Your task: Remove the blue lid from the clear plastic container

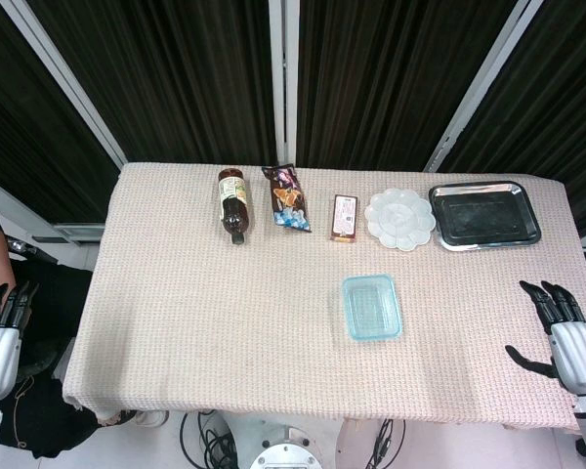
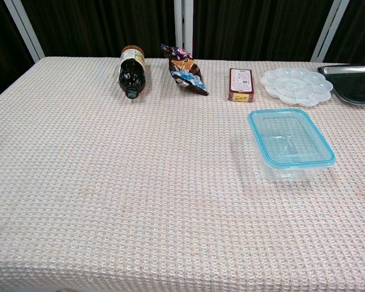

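Nearest the camera, the right robot hand [image 1: 566,332] and left robot hand [image 1: 2,327] hang spread and empty off the counter [image 1: 176,322] edges. The clear plastic container [image 2: 290,146], blue lid [image 2: 290,135] still seated, sits right of centre, likely within the right hand's reach.

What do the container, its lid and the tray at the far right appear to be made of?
Container: clear, glossy plastic; the cloth shows through its walls. Blue lid: translucent blue plastic with a raised rim, still on. Tray: probably polished metal, given its bright reflective rim and dark mirror-like base.
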